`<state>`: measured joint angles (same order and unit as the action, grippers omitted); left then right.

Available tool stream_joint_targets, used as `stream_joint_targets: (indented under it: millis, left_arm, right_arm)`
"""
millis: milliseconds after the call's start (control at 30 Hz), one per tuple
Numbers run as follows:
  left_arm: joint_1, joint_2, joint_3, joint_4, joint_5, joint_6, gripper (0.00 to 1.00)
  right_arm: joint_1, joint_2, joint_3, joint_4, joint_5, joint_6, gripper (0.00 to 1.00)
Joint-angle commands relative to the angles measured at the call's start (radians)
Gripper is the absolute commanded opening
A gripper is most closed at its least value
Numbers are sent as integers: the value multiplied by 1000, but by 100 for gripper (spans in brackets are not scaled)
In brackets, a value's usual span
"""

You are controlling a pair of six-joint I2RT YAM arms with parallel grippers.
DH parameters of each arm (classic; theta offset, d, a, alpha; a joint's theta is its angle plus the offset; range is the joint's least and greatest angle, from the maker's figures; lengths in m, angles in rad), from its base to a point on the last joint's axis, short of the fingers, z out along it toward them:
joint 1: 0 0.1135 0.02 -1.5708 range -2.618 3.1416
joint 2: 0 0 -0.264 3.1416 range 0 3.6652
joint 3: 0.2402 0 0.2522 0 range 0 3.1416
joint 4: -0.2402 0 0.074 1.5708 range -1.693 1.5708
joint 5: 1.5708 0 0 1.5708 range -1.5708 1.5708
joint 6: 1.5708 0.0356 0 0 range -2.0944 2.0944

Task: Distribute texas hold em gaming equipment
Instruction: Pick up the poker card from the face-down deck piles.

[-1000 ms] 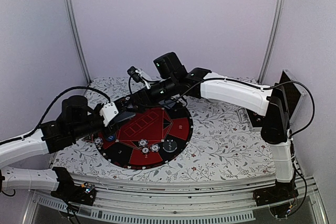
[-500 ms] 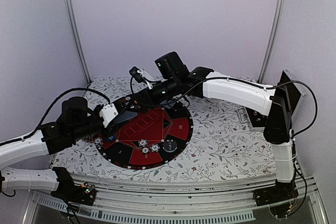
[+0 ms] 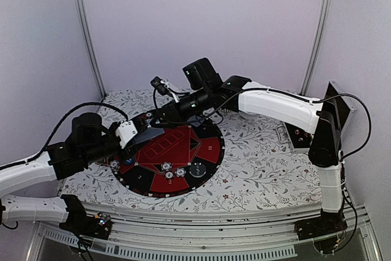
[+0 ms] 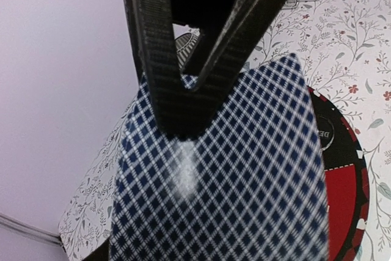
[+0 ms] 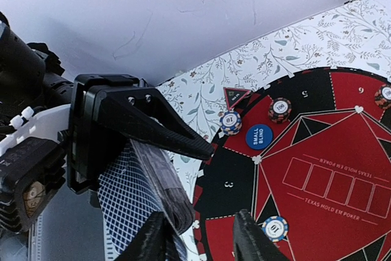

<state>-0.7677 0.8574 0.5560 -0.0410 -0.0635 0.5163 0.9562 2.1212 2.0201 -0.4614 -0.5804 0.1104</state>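
My left gripper is shut on a deck of playing cards with blue-and-white checked backs, held above the left rim of the round red-and-black mat. In the right wrist view the deck sits under the left gripper's upper finger. My right gripper reaches in from the right. Its fingers stand apart, one against the deck's corner, with part of the deck and the mat showing in the gap. Poker chips lie on the mat: a blue one, a black-and-orange one and another blue one.
A blue "small blind" disc and a small triangular marker lie near the chips. Three more chips and a dark round disc sit at the mat's near side. A dark case lies by the right arm on the floral cloth.
The right gripper has slid a little right at the deck's far end and its fingers have drawn closer together. The left arm and the deck have stayed put.
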Motion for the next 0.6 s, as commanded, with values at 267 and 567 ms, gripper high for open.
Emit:
stream_joint_targets:
  millis: [267, 567]
  left_arm:
    - [-5, 6, 8, 43, -4, -1, 51]
    - [-5, 7, 8, 41, -9, 0, 52]
  right_arm:
    - [-10, -77, -3, -19, -12, 13, 10]
    - [-19, -98, -8, -22, -41, 21, 2]
